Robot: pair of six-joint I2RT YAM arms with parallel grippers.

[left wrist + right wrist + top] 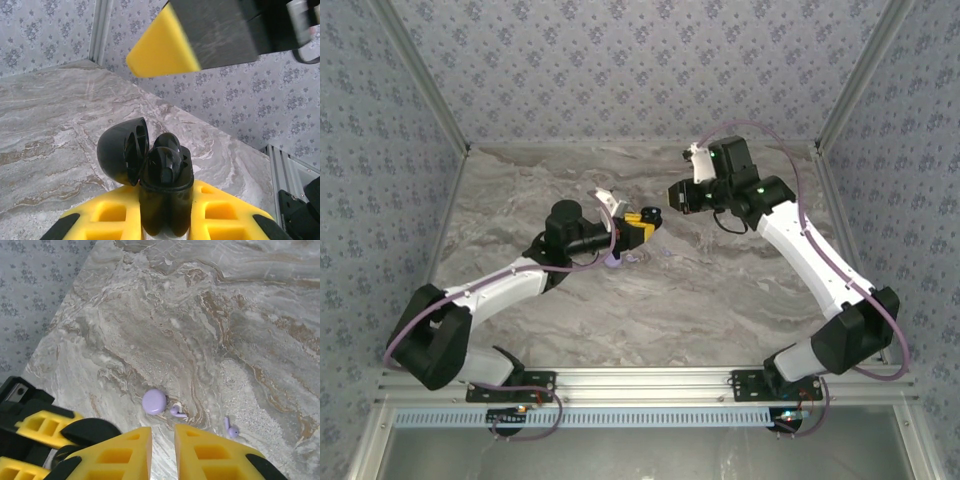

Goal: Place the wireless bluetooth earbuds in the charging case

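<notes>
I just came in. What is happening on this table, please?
Two robot arms are working over a marble table. The left gripper is shut on a black case whose lid stands open. The right gripper holds nothing, with its jaws a little apart. It hangs above a round lavender case and two small lavender earbuds, which lie loose on the table beside that case. No earbud is in the lavender case yet.

A robotics lab cell is indicated: a grey marble-patterned bench [670, 310] is enclosed by blue-grey floral-papered walls [620, 60] and edged by silver aluminium extrusion rails [650, 379].
</notes>
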